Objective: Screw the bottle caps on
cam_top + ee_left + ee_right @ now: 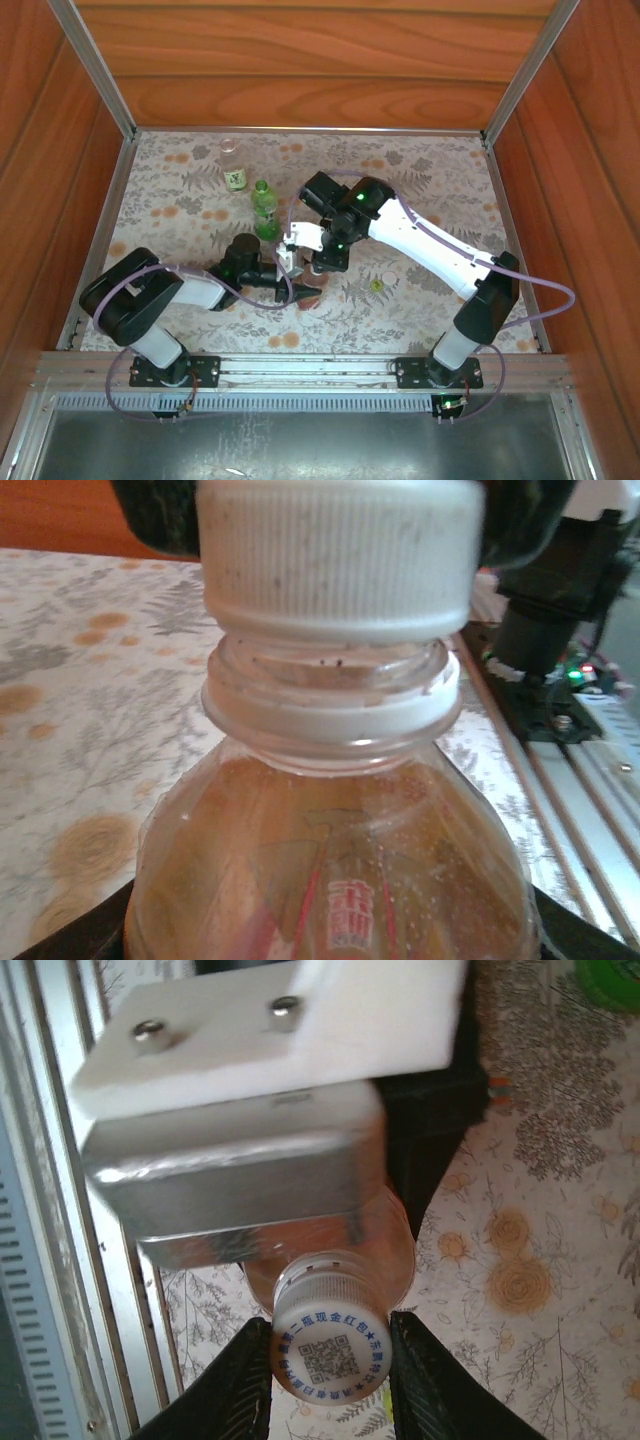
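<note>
You're on the amber bottle (330,880), mid-table: your left gripper (298,288) is clamped tight on its body, and the right gripper (330,1322) pinches the white cap (330,1355) perched on the neck (threads showing beneath). Next, I'd say: a square, steady twist down.

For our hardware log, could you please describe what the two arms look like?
The left arm is mostly black with white links; the right arm is white with black joints. Purple cables loop along both, and the right arm's fingers are black.
</note>
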Controlling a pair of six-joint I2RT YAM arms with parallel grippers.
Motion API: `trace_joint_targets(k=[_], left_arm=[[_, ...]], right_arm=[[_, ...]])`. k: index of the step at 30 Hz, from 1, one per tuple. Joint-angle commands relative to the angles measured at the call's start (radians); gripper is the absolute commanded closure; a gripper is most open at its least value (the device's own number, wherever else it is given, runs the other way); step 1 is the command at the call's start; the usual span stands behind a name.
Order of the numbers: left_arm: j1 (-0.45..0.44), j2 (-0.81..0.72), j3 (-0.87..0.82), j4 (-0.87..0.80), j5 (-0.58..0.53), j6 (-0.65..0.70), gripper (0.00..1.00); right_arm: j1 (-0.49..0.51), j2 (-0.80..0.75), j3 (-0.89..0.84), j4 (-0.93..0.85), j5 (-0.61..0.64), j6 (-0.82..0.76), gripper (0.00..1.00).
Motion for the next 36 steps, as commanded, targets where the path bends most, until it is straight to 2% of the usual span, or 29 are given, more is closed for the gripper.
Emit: trace_joint_targets(k=[1, 3, 5, 8, 11, 13, 16, 19, 21, 25, 28, 30, 33, 36], left_arm=[[0.002, -0.08, 0.01, 0.051, -0.177, 0.025, 0.42], [0.001, -0.116, 0.011, 0.048, -0.292, 0.047, 0.42], [0.0, -0.151, 0.021, 0.029, -0.341, 0.084, 0.42], [-0.011, -0.183, 0.036, -0.007, -0.369, 0.115, 0.42], [-0.022, -0.197, 0.033, -0.024, -0.37, 0.133, 0.42], [-0.025, -0.203, 0.031, -0.036, -0.366, 0.134, 0.42], [-0.035, -0.213, 0.03, -0.065, -0.354, 0.152, 0.42], [-0.042, -0.211, 0.025, -0.096, -0.336, 0.169, 0.42], [-0.043, -0.213, 0.001, -0.101, -0.326, 0.179, 0.42], [-0.042, -0.228, -0.054, -0.109, -0.329, 0.197, 0.42], [-0.043, -0.236, -0.078, -0.118, -0.306, 0.209, 0.42], [-0.042, -0.234, -0.072, -0.124, -0.252, 0.209, 0.42], [-0.042, -0.221, -0.057, -0.126, -0.156, 0.212, 0.42], [-0.042, -0.215, -0.053, -0.129, -0.108, 0.209, 0.42]], right_arm=[[0.002, 0.052, 0.009, -0.006, 0.041, 0.256, 0.7], [0.002, 0.064, 0.024, 0.004, 0.075, 0.419, 0.69], [0.003, 0.088, 0.053, -0.021, 0.052, 0.565, 0.69], [0.004, 0.116, 0.086, -0.03, 0.025, 0.837, 0.7], [0.021, 0.089, 0.037, 0.037, 0.017, 1.014, 0.73], [0.026, 0.08, 0.031, 0.031, 0.034, 1.063, 0.73], [0.046, 0.065, 0.042, 0.0, 0.101, 1.055, 0.67], [0.05, 0.017, 0.032, 0.033, 0.105, 0.982, 0.54], [0.051, -0.043, 0.023, 0.062, 0.065, 0.876, 0.45], [0.053, -0.154, -0.051, 0.086, 0.001, 0.717, 0.38], [0.053, -0.236, -0.118, 0.069, -0.01, 0.565, 0.38], [0.055, -0.293, -0.165, 0.093, -0.023, 0.45, 0.38], [0.065, -0.38, -0.256, 0.198, -0.038, 0.222, 0.48], [0.095, -0.417, -0.318, 0.264, 0.045, -0.037, 0.51]])
